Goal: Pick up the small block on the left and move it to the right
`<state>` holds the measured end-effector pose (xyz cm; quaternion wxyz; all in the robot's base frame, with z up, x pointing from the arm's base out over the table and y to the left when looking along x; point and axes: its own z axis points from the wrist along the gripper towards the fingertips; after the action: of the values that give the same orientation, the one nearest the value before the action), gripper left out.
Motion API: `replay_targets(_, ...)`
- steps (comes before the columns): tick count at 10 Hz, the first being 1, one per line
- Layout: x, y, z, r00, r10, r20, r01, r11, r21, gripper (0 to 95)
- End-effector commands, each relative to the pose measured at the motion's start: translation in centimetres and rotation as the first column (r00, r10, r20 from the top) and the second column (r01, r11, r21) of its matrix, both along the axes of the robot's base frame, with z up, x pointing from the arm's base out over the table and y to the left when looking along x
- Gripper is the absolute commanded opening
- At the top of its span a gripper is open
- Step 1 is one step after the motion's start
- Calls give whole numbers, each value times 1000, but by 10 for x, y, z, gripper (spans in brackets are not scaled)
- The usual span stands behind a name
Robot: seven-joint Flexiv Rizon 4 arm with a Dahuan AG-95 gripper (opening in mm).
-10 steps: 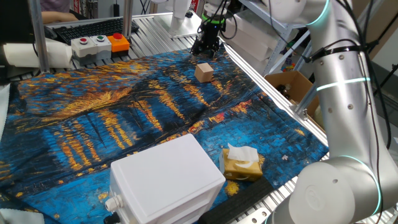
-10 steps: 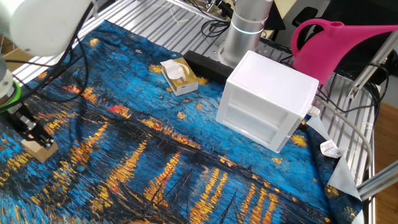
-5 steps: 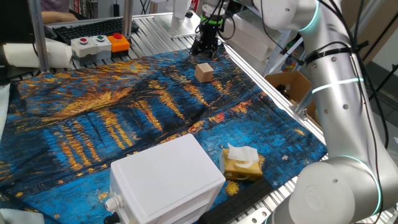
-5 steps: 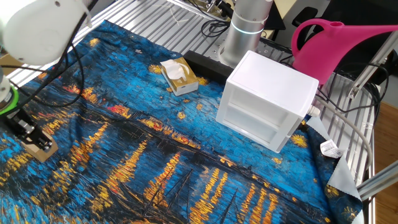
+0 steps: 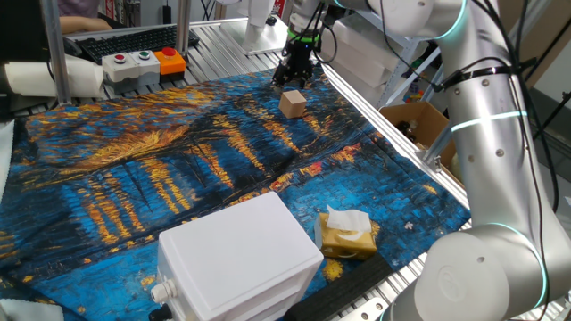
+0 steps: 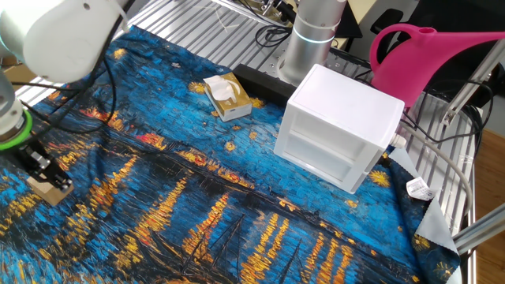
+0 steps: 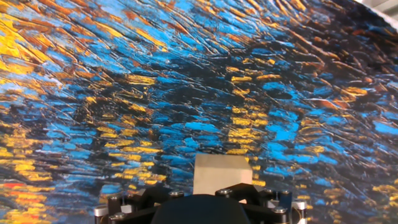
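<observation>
The small tan wooden block (image 5: 292, 103) sits on the blue-and-gold painted cloth at the far end of the table. It also shows at the left edge of the other fixed view (image 6: 49, 190). My gripper (image 5: 293, 78) hovers just above and behind it, not touching, with its dark fingers pointing down and looking spread apart, holding nothing. In the other fixed view the gripper (image 6: 43, 170) hangs right over the block. In the hand view the block (image 7: 222, 173) stands just beyond the black hand housing, and my fingertips are hidden.
A large white plastic box (image 5: 238, 258) stands at the near end of the cloth, with a yellow-brown tissue packet (image 5: 346, 234) beside it. A button box (image 5: 143, 61) sits past the cloth's far edge. A pink watering can (image 6: 430, 57) stands behind the white box.
My gripper has shifted a little lower and closer to the block. The block has not moved.
</observation>
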<state>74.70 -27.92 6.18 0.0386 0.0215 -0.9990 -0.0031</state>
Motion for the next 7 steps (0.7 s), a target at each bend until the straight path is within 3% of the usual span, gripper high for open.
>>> replay_targets(1, 2, -1, -5, 1000, 3, -3, -3, 1000, 2, 950)
replay_targets(7, 2, -2, -18, 1000, 9, -2, -9, 1000, 2, 950)
